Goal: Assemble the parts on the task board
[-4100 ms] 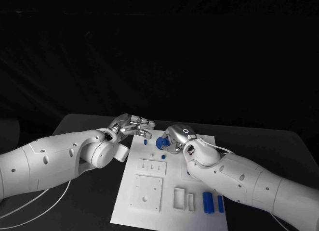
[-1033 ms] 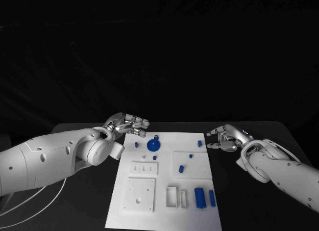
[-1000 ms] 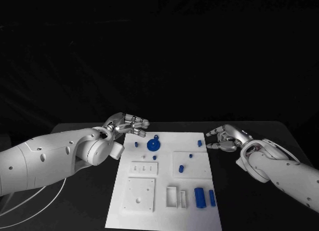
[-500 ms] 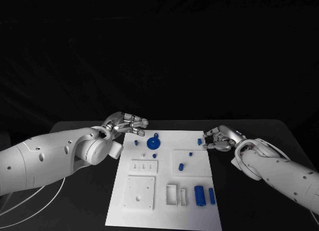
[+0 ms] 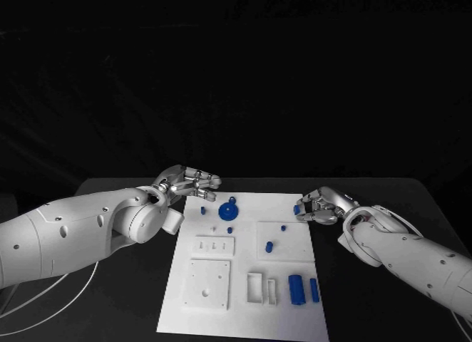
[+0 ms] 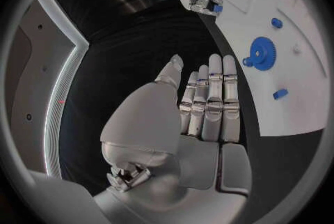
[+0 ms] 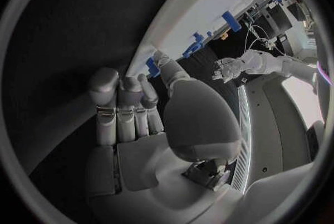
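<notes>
The white task board (image 5: pixel 247 265) lies in the middle of the table. A blue gear (image 5: pixel 228 210) sits near its far end, also in the left wrist view (image 6: pixel 260 53). A small blue peg (image 5: pixel 296 209) stands at the far right edge of the board. My right hand (image 5: pixel 320 205) is beside that peg, its fingertips right at it (image 6: pixel 217 8); whether they grip it I cannot tell. In the right wrist view the thumb reaches toward the peg (image 7: pixel 152 67). My left hand (image 5: pixel 190 184) hovers at the board's far left corner, fingers straight (image 6: pixel 209 101), holding nothing.
More blue parts lie on the board: a peg (image 5: pixel 202 211) left of the gear, small ones at mid-board (image 5: pixel 229 230) (image 5: pixel 268 246), and two bars (image 5: pixel 294 286) at the near right. White blocks (image 5: pixel 208 285) occupy the near left.
My right hand has moved right from the gear to the board's right edge, up to the small blue peg. My left hand has stayed in place.
</notes>
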`<state>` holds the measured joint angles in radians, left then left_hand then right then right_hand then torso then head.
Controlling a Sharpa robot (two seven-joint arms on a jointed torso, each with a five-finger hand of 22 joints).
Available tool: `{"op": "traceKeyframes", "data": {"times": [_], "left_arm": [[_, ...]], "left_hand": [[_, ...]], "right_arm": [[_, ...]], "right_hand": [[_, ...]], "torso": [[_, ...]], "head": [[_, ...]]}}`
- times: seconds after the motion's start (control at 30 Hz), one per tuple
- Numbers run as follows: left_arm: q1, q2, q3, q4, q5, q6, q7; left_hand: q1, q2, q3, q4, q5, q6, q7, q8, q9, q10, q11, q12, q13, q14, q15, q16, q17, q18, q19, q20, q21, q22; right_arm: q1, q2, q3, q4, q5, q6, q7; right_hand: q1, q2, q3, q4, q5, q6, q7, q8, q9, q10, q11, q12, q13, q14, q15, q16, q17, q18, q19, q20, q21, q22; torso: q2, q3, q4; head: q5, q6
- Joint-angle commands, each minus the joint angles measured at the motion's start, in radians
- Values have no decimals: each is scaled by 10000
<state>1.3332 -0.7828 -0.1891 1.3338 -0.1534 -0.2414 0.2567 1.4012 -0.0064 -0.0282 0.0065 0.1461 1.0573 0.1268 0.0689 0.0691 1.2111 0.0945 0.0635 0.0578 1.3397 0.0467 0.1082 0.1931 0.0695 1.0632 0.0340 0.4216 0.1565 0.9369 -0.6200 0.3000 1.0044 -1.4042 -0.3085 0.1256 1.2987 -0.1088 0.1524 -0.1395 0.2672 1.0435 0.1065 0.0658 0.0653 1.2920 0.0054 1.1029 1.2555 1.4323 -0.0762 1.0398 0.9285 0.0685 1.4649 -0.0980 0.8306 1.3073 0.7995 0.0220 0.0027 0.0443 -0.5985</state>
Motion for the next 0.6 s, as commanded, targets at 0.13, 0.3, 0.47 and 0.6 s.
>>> {"op": "traceKeyframes", "data": {"times": [0.13, 0.3, 0.47, 0.6], "left_arm": [[1, 44, 6, 12, -9, 182, 20], [2, 45, 6, 6, -20, 186, -5], [2, 42, 6, -1, -23, 188, -26], [2, 44, 6, 3, -25, 188, -37]], "left_hand": [[16, 86, -43, 1, -4, -40, 32, -55, -5, -73, 0, -41, 15, -31, 28, -29, 4, -61, -48, -18, 19, -12], [16, 86, -43, 1, -4, -40, 32, -55, -5, -73, 0, -41, 15, -31, 28, -29, 4, -61, -48, -18, 19, -12], [31, 116, -47, -9, -5, -37, 32, -55, -5, -78, 2, -42, 14, -36, 28, -29, 3, -60, -56, -18, 29, -12], [31, 116, -47, -9, -5, -37, 32, -55, -5, -78, 2, -42, 14, -36, 28, -29, 3, -60, -56, -18, 29, -12]], "right_arm": [[-8, 87, 1, -30, -135, 243, -47], [-8, 148, -2, -72, -152, 348, -51], [-8, 198, -5, -120, -159, 386, -29], [-9, 225, -7, -129, -162, 376, -19]], "right_hand": [[-88, 78, 138, 11, -79, 156, 0, -31, -7, 29, -7, 54, 15, 20, 59, 23, 33, 132, 597, 68, 2, 991], [-156, 196, 287, -20, -172, 363, -49, -37, -12, 46, -30, 72, 26, 26, 40, 32, 48, 112, 595, 52, 16, 995], [-255, 281, 847, -148, -526, 522, -76, -40, -15, 50, -47, 90, 44, 26, 21, 31, 59, 92, 594, 29, 19, 997], [-348, 341, 1197, -247, -661, 616, -91, -38, -13, 76, -54, 124, 71, 33, 15, 34, 70, 82, 592, 21, 23, 997]], "torso": [[-9, -25, -7], [-11, -24, 3], [-8, -34, 5], [-4, -37, 2]], "head": [[-1, -23], [-3, -27], [-6, -37], [2, -38]]}}
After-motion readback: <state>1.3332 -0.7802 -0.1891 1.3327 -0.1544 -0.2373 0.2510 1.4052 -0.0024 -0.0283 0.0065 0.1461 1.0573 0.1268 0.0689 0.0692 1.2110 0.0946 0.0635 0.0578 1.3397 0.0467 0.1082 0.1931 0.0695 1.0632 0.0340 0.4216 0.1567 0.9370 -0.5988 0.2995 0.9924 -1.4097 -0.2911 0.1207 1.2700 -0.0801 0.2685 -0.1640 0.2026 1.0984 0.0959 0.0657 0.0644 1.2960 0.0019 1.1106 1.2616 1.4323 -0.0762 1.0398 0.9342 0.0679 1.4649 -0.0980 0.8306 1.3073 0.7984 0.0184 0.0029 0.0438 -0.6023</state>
